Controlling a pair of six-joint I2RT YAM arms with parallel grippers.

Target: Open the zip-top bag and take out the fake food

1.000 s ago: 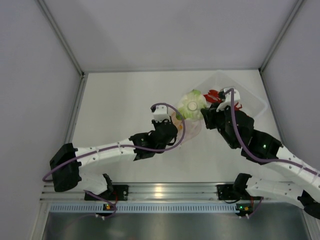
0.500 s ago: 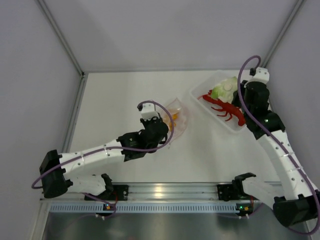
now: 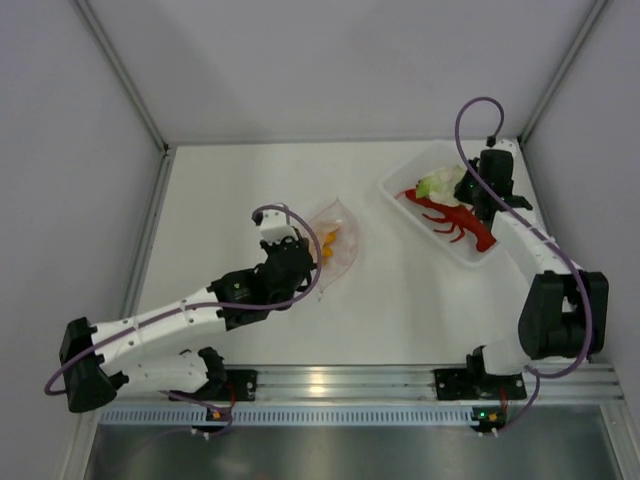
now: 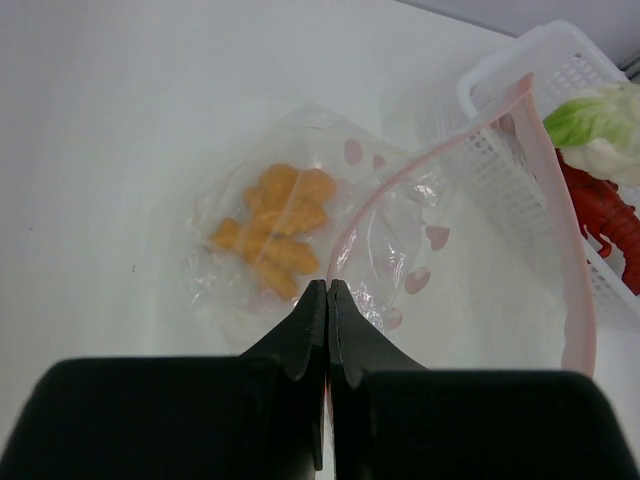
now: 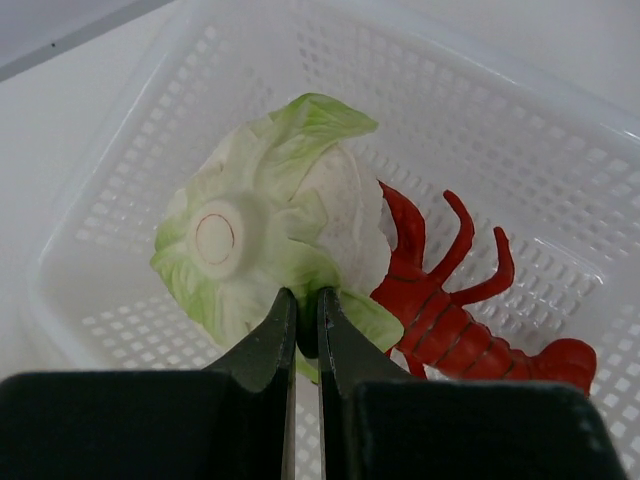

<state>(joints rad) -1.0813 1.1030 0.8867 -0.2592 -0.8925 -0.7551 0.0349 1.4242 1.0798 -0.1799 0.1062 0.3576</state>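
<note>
Your left end effector (image 4: 327, 292) pinches the bag (image 4: 420, 230) rim, orange piece (image 4: 272, 228) inside; your right end effector (image 5: 303, 300) grips the cabbage (image 5: 260, 235) beside the lobster (image 5: 450, 315), top view's upper right.

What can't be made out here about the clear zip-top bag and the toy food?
Top view: where the left gripper pinches the clear crinkly zip-top bag is hidden under its own wrist.
Left wrist view: the red plastic lobster and green-white leafy vegetable are cut off by the right edge.
Right wrist view: part of the lobster hides behind the vegetable; the right gripper covers a leaf edge.
</note>
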